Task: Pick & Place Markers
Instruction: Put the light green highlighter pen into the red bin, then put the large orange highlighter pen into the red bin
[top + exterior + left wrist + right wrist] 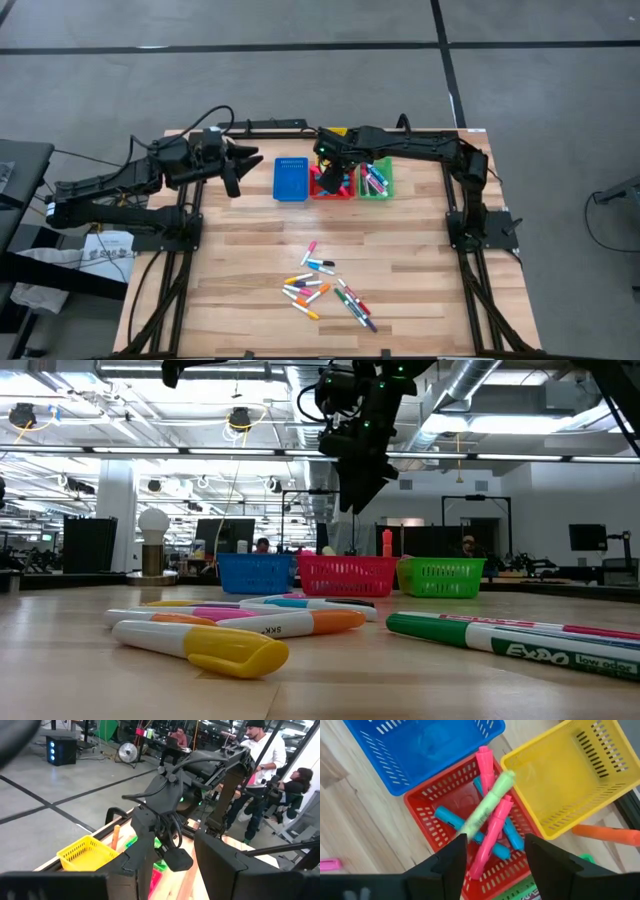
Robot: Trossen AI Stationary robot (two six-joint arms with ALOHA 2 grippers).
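Several markers [325, 288] in mixed colours lie loose on the wooden table near its front edge, and they fill the foreground of the low view [240, 635]. My right gripper [495, 840] hangs open above the red bin [427, 812], pointing steeply down. Below its fingers a light green marker [487, 802] shows blurred, slanting over the pink and blue markers [492, 837] that lie in that bin. My left gripper [243, 165] waits open at the far left of the table, with nothing between its fingers.
A blue bin [291, 178], the red bin [328, 187] and a green bin [376, 178] holding markers stand in a row at the table's far side. A yellow bin [570, 775] sits behind the red one, with an orange marker [605, 835] beside it. People stand beyond the table.
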